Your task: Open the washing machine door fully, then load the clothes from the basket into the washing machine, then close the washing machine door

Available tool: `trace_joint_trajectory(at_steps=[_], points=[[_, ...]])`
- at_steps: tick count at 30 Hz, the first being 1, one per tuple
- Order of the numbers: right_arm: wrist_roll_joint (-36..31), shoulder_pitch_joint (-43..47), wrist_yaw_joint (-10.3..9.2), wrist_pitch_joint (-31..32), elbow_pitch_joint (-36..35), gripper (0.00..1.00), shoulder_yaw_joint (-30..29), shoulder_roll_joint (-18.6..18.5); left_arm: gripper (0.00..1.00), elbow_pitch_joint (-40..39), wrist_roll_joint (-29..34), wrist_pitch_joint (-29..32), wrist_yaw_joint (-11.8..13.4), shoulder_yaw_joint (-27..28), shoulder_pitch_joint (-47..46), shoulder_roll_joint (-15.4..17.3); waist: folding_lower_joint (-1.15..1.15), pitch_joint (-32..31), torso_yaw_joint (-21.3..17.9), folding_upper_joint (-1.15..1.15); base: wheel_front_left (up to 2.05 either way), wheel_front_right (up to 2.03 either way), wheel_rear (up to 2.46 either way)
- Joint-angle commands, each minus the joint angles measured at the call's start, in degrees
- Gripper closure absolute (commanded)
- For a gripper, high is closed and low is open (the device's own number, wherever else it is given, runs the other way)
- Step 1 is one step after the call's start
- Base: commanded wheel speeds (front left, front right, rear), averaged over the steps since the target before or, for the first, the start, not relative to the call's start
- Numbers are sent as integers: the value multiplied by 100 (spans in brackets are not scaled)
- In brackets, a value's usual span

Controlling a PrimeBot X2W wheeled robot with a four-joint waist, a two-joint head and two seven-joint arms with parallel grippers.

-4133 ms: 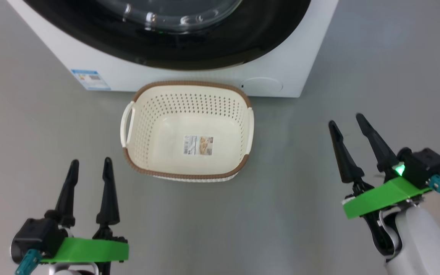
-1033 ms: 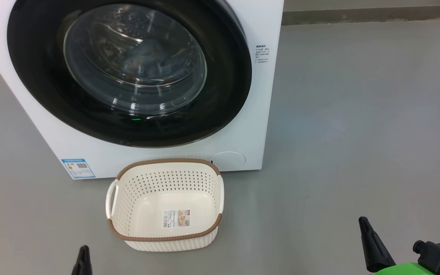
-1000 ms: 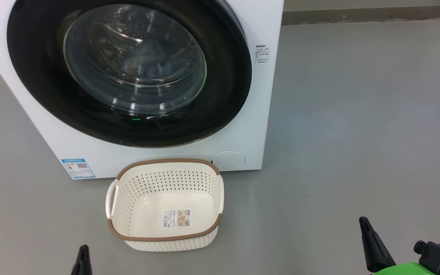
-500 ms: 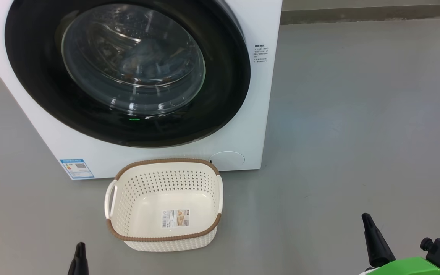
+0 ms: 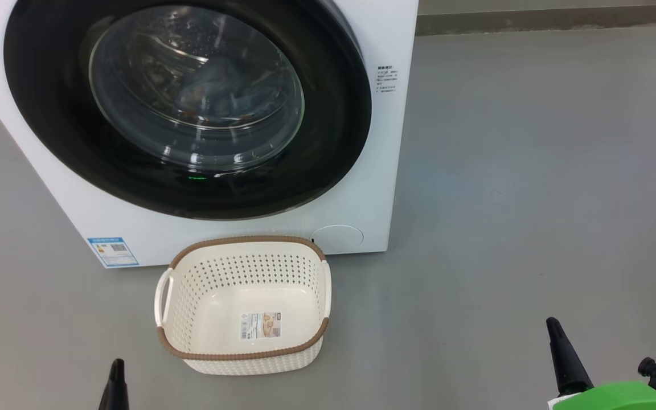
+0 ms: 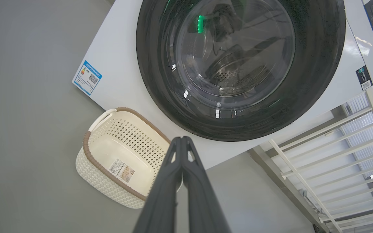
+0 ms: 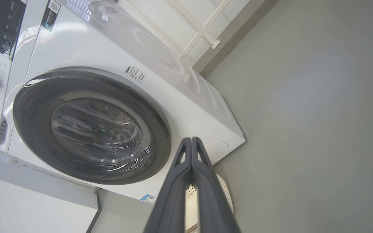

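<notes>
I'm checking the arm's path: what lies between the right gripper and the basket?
In the head view, the stretch from the right gripper to the basket is bare grey floor.

light: bright, even; shadows: soft; glare: washing machine door [image 5: 188,108]; wrist-view edges: bowed

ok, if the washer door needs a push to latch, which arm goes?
Left, probably. The left fingers, shut, sit in line with the door, just left of the empty basket. The right fingers are out beyond the right edge of the washing machine, a longer cross-reach.
</notes>
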Motion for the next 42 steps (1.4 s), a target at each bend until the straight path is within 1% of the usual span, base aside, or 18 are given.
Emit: trace_joint_trajectory(at_steps=[1, 35, 42], points=[[118, -299, -8, 28, -124, 100, 47, -23, 100, -99, -129, 21, -66, 136, -306, 101, 0, 1, -1, 0, 0, 0, 0], [2296, -518, -13, 624, -44, 100, -119, -13, 100, 123, -2278, 601, -182, 372, -715, 146, 0, 27, -59, 0, 0, 0, 0], [2667, -556, -14, 726, -31, 100, -148, -12, 100, 161, -2644, 700, -202, 413, -785, 153, 0, 31, -69, 0, 0, 0, 0]])
